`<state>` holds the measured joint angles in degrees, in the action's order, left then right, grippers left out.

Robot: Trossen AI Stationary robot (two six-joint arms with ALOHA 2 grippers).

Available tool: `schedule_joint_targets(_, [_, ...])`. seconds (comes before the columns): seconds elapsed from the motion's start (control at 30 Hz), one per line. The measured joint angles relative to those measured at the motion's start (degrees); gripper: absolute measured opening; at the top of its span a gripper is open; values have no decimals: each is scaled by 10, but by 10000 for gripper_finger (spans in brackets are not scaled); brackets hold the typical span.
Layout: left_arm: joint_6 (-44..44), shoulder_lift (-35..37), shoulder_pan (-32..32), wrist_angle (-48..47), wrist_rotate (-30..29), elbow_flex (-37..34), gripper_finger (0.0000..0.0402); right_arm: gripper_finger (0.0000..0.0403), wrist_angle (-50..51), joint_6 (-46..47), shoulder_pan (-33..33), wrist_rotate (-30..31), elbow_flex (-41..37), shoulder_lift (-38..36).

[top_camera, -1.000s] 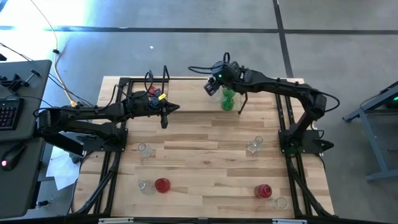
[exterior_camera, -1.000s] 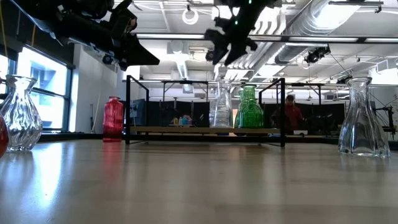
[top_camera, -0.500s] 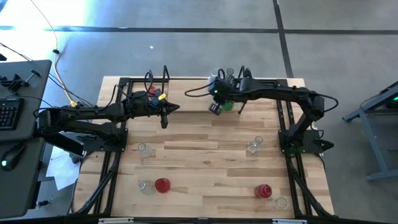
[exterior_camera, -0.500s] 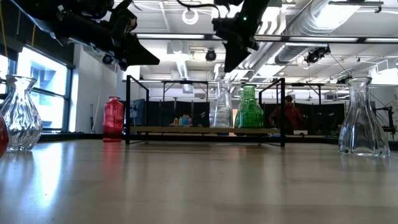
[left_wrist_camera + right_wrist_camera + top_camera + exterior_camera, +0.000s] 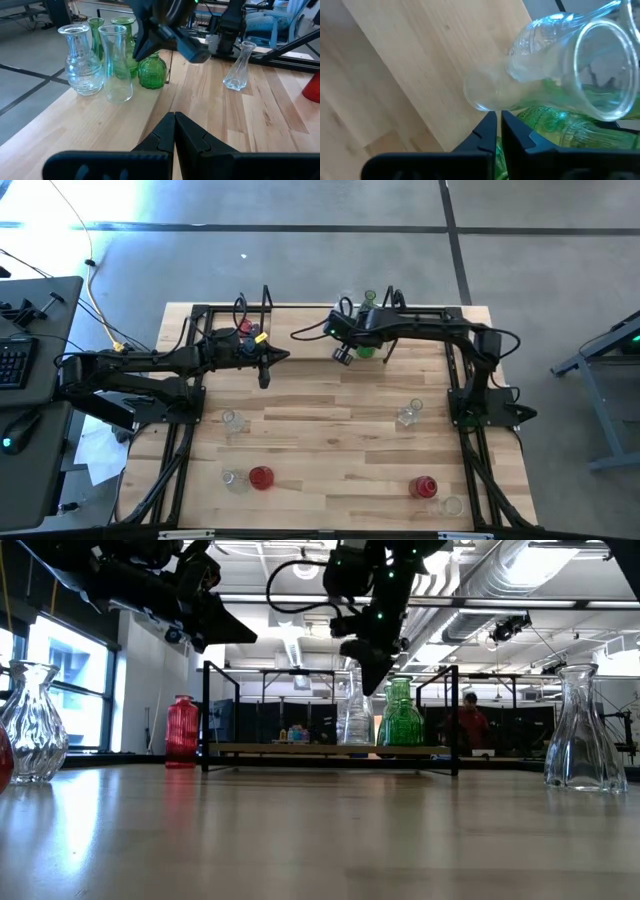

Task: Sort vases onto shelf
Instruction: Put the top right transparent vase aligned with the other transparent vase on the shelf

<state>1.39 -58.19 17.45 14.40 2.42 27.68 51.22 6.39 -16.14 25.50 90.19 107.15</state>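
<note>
Leftmost, we are seeing a clear, ribbed, round-bellied vase [image 5: 30,720] standing on the tabletop [image 5: 330,440], then a red ribbed vase [image 5: 182,730] standing on the tabletop just left of the shelf [image 5: 330,750], a pale wood board with black wire frames. Our left gripper [image 5: 264,365] is hovering over the shelf's left part, its jaws pressed together and holding nothing. Further right, our right gripper [image 5: 343,355] is hanging just in front of a cluster on the shelf, jaws likewise together and empty: a tall clear vase [image 5: 115,62] and green glass vases [image 5: 151,71], upright. Rightmost, another clear flared vase [image 5: 585,730] is standing on the tabletop.
</note>
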Motion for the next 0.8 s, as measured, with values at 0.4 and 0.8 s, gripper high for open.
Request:
schedule_joint_targets(0.4, [-1,0,0,0,0,0,0,2,-24,0,-18,10,0,11])
schedule_joint_targets(0.8, [-1,0,0,0,0,0,0,2,-37,-4,-30,10,0,11])
